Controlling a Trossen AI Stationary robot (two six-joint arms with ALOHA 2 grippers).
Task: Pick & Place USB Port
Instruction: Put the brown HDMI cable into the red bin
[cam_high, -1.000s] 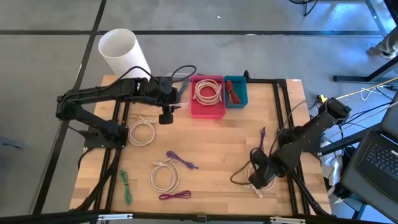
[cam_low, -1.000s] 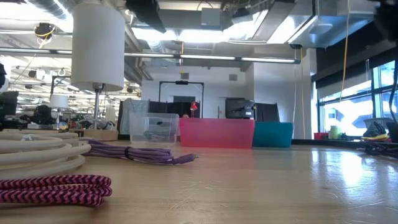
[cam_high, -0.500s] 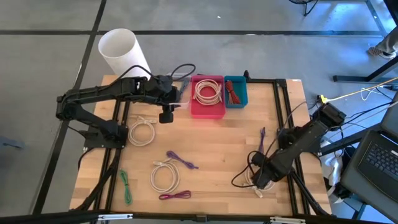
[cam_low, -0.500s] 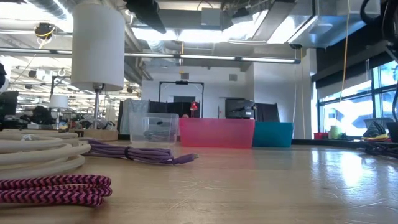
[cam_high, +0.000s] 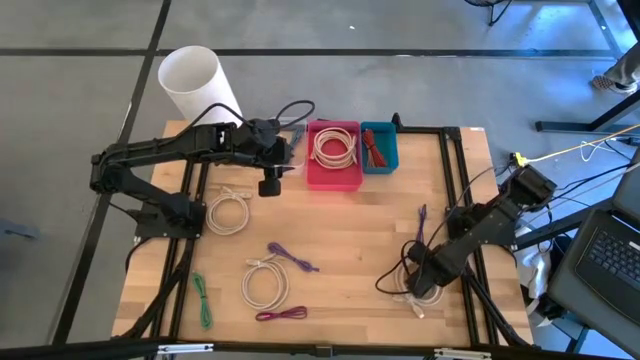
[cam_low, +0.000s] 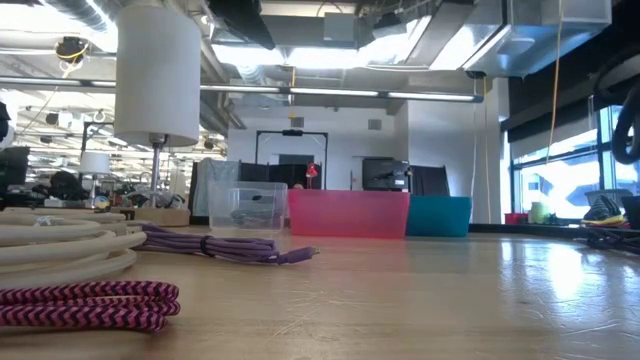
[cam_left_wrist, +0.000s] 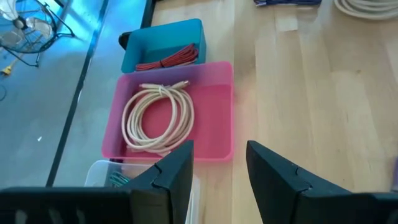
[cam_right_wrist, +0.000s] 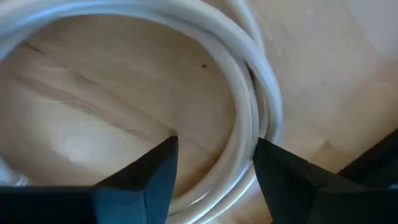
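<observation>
A white coiled USB cable lies flat on the wooden table near its right front corner. My right gripper points down at it and is open. In the right wrist view its two fingers stand on either side of the coil's bundled strands. My left gripper hangs open and empty above the table's far left part, beside the pink bin. That bin holds another white coil. My right gripper comes at the coil from above, with the strands between its open fingers. I cannot tell whether either finger touches the cable. The coil lies flat on the table.
A blue bin with a red cable sits right of the pink bin, and a clear container sits left of it. Two more white coils, purple cables, a green cable and a magenta cable lie on the table. A white cylinder stands beyond the far left corner.
My right gripper has gone down toward the white coil at the table's near right and has tipped more steeply downward. The coil has stayed where it was.
</observation>
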